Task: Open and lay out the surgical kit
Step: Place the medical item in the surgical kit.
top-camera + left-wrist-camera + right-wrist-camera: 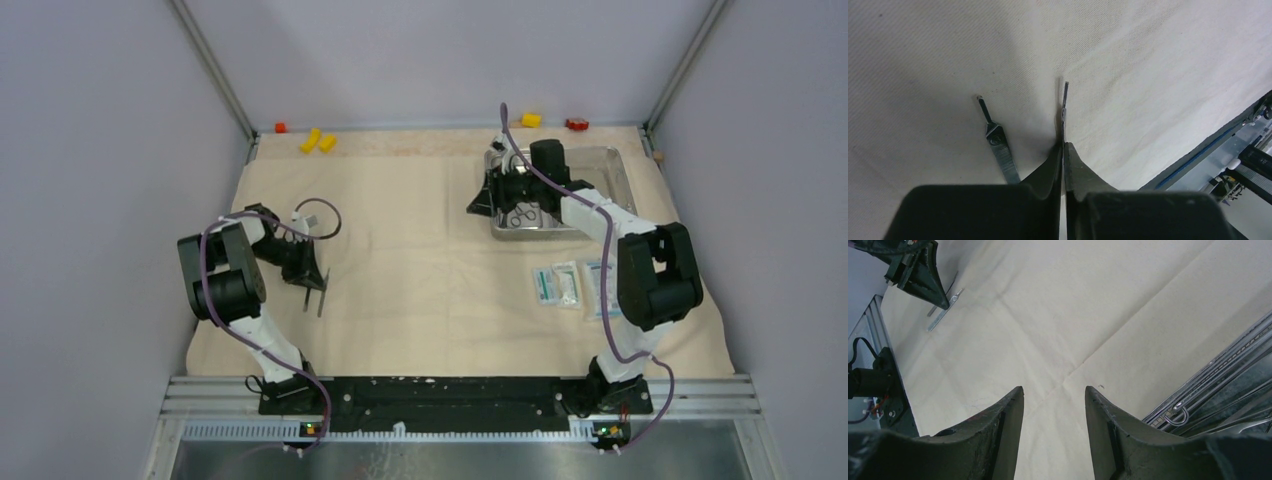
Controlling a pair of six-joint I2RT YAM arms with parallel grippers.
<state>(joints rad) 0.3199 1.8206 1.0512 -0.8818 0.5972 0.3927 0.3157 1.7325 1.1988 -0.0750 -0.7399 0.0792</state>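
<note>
Pale grey walls around beige cloth wrap

tray half hid by arm, packets blurry

**Left gripper clamped on a thin flat steel instrument**
The dark fingers press together on the instrument, seen edge-on, its narrow tip pointing forward over the beige woven cloth wrap. A second flat steel handle with a ridged grip lies on the cloth just left, not touching.
</note>
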